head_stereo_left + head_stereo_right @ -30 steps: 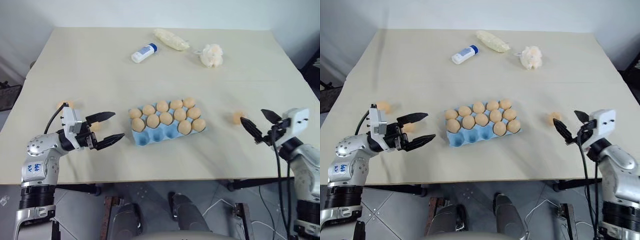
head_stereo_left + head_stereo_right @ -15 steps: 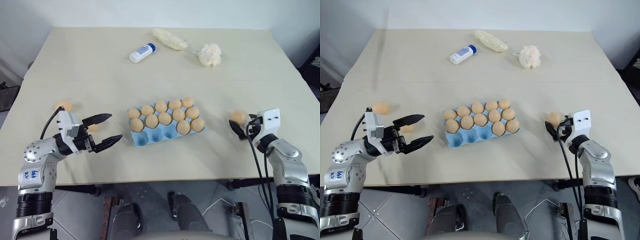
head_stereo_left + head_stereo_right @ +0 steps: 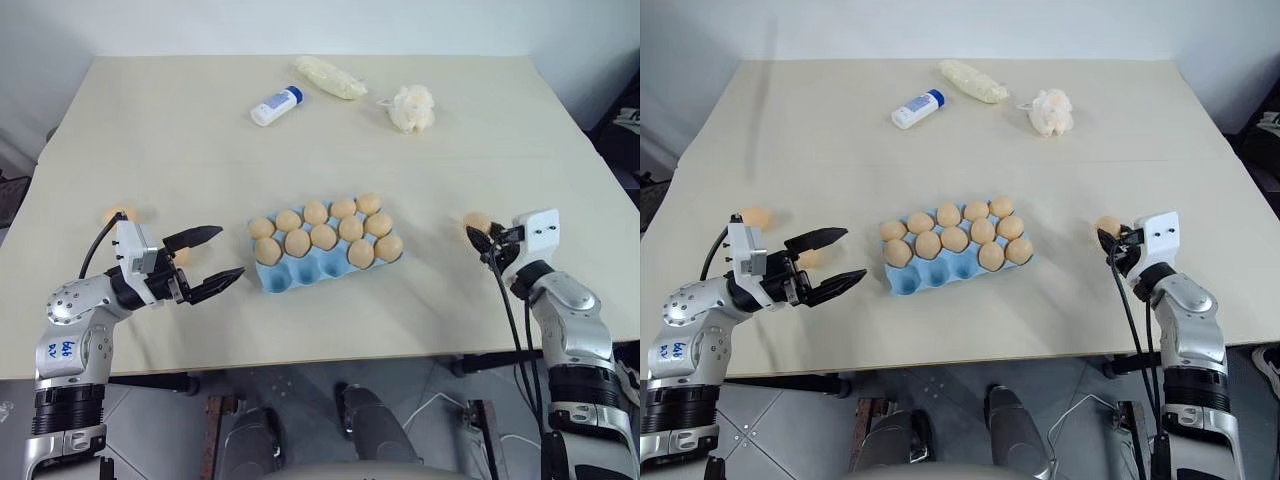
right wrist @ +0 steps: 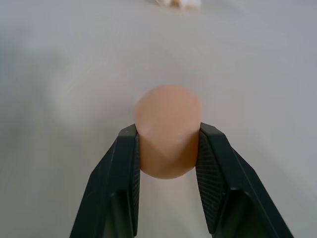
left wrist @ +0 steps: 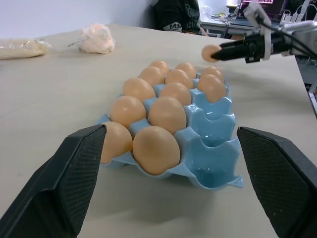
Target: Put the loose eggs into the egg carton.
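Twelve eggs sit in the egg carton [image 3: 325, 262]. My right gripper [image 4: 167, 148] pinches an egg [image 4: 169, 130]; my left gripper [image 3: 214, 258] gapes empty at nine o'clock, near two more.

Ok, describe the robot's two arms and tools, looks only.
Both arms are silver-grey metal with black ribbed bands at the forearm. Each wrist carries a white box and a loose black cable. The left arm bears blue handwritten marks. The left tool and right tool each have two black, tapered fingers with textured pads.
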Robot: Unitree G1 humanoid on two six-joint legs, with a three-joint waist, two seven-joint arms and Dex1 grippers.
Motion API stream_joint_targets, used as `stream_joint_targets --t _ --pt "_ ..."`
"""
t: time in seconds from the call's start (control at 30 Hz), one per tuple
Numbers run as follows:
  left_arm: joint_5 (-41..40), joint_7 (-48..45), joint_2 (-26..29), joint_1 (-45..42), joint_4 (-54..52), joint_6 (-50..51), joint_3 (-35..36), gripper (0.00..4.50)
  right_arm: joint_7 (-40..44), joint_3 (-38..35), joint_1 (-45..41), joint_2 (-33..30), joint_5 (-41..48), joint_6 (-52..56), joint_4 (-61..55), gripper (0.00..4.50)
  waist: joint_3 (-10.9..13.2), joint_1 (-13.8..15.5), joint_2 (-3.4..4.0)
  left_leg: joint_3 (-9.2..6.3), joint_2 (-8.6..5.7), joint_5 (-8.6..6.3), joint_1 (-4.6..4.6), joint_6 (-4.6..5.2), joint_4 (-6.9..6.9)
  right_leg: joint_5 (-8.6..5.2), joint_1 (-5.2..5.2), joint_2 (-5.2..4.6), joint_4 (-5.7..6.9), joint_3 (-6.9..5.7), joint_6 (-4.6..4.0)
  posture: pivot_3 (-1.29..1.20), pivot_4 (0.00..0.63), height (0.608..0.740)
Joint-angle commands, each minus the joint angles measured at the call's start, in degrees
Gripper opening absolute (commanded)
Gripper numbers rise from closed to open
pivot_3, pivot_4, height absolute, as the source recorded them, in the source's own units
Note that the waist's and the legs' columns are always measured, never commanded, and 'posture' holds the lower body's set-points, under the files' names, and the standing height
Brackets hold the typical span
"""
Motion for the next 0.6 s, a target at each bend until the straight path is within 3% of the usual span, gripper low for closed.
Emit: stream_joint_targets --t 0.03,0.3,0.43,0.6 --pt "-1.6 -0.5 0.5 -0.3 -1.8 -0.4 1.0 4.5 3.0 1.6 -0.1 -1.6 5.8 7.3 -13.6 1.16 0.0 0.0 0.0 -0.02 0.01 0.0 0.01 -0.01 0.0 0.0 0.0 0.02 0.02 -0.01 0.0 0.0 0.15 0.74" --pt "-1.4 -2.0 1.4 -0.3 -1.2 -0.5 1.1 4.5 9.7 11.2 -2.4 -4.8 10.6 19.0 -26.4 1.16 0.0 0.3 -0.01 -0.04 0.0 -0.01 -0.04 0.0 -0.02 -0.2 -0.01 -0.05 -0.06 -0.08 -0.37 0.0 0.15 0.74" --pt "-1.1 -3.1 2.1 1.1 -1.0 -1.3 1.4 4.5 13.3 19.5 -6.0 -3.7 8.6 20.2 -26.1 1.16 0.0 0.1 -0.02 -0.03 0.02 -0.02 -0.04 0.02 -0.01 -0.2 -0.01 -0.01 -0.08 -0.06 -0.37 0.0 0.15 0.74" --pt "-1.5 -3.4 2.5 4.2 -2.5 -2.4 3.0 4.5 14.9 24.7 -9.0 -1.2 6.4 19.0 -23.1 1.16 0.0 0.3 -0.03 -0.04 0.02 -0.02 -0.1 0.0 -0.03 -0.28 -0.08 -0.03 -0.06 -0.13 -0.51 0.0 0.15 0.74"
